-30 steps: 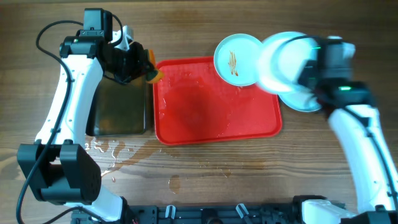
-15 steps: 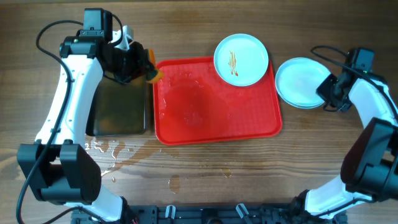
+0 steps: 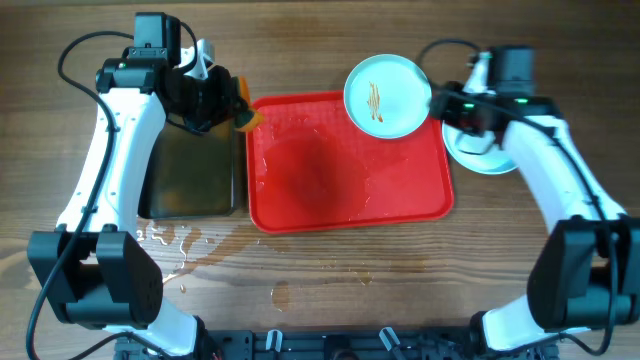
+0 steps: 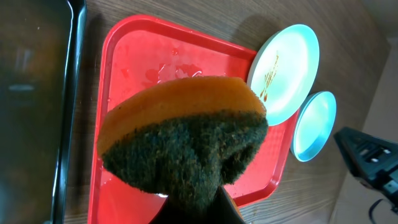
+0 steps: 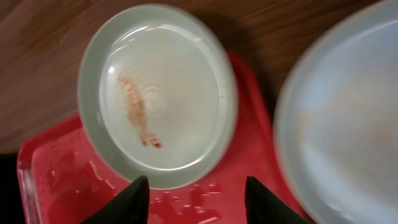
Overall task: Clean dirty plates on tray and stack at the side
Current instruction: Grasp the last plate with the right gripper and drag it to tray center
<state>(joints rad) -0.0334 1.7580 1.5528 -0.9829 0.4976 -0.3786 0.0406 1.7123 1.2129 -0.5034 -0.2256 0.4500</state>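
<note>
While the right pincer hangs between the smeared plate and the side stack, we read the overhead view as the opening of this plate's cleaning. The plate lies just to that pincer's left, on a corner of the tray, with its rim overhanging the tray edge. The stack sits on the desk, partly under the pincer's arm. The left pincer is clamped on the sponge above the tray's opposite corner, and the black pan is just beside it on the outer side.

From the left wrist, we see the sponge squeezed in the jaws with its dark scouring face toward the camera. The wet tray is below it. The smeared plate is well ahead of this pincer and the side stack is further on.

From the right wrist, the fingers stand wide apart with nothing between them. The smeared plate is straight ahead of the tips, a brown streak across its middle, and the side stack is blurred off to their right.

We judge the best hold to be on the overhanging rim, one finger under it and one over. The plate should then be kept low over the tray so the sponge can press on the streak. Everything looks wet, so we would close firmly and keep clear of the stack
</note>
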